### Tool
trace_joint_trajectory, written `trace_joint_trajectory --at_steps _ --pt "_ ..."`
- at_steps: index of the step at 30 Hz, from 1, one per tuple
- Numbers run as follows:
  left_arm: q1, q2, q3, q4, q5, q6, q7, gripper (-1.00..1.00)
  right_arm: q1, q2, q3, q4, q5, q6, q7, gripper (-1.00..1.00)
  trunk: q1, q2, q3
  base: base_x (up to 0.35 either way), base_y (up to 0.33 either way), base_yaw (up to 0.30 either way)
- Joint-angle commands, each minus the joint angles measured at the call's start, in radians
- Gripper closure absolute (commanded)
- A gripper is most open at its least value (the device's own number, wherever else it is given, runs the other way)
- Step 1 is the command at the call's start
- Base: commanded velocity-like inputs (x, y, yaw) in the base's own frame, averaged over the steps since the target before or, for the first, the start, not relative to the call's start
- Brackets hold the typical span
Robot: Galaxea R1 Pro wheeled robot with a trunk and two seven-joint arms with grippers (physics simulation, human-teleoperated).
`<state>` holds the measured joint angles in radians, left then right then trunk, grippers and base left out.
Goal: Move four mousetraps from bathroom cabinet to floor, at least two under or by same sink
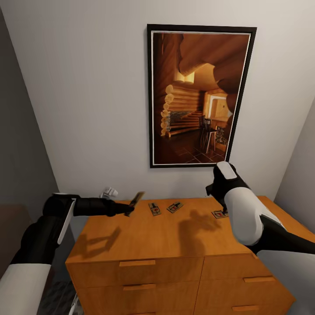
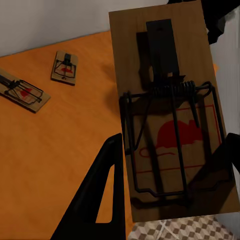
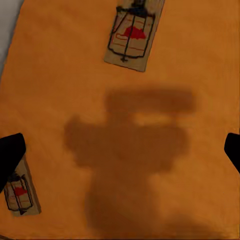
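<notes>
The cabinet (image 1: 175,245) stands against the wall, drawers shut. My left gripper (image 1: 124,209) is shut on one mousetrap (image 1: 135,202), holding it tilted in the air above the top's back left corner; in the left wrist view this mousetrap (image 2: 170,115) sits large between the dark fingers (image 2: 102,190). Three more mousetraps lie flat on the top: two near the back middle (image 1: 154,208) (image 1: 175,207) and one at the right (image 1: 218,214). My right gripper (image 3: 120,152) hangs open above the top.
A large framed picture (image 1: 199,96) hangs on the wall behind the cabinet. A small white object (image 1: 108,191) shows past the cabinet's back left corner. Patterned floor tiles (image 2: 175,230) lie below the held trap. Grey walls close in on both sides.
</notes>
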<state>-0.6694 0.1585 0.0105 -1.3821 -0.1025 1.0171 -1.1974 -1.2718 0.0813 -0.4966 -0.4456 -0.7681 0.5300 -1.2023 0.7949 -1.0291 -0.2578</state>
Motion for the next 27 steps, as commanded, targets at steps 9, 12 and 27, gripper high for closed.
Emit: trace_joint_trajectory --at_steps 9,12,27 --pt "-0.001 0.000 0.001 -0.025 0.097 0.005 -0.010 1.00 -0.010 -0.048 -0.013 0.092 -0.151 -0.094 -0.039 -1.00 0.000 -0.001 -0.001 0.000 0.000 0.000" --pt "-0.001 0.000 0.000 -0.026 0.117 0.005 -0.010 1.00 -0.011 -0.060 -0.014 0.097 -0.154 -0.114 -0.040 -1.00 0.000 -0.001 -0.001 0.000 0.000 0.000" --pt "-0.001 -0.001 -0.001 -0.029 0.284 0.005 -0.007 1.00 -0.011 -0.074 -0.013 0.100 -0.154 -0.136 -0.018 -1.00 0.000 -0.001 -0.001 0.000 0.000 0.000"
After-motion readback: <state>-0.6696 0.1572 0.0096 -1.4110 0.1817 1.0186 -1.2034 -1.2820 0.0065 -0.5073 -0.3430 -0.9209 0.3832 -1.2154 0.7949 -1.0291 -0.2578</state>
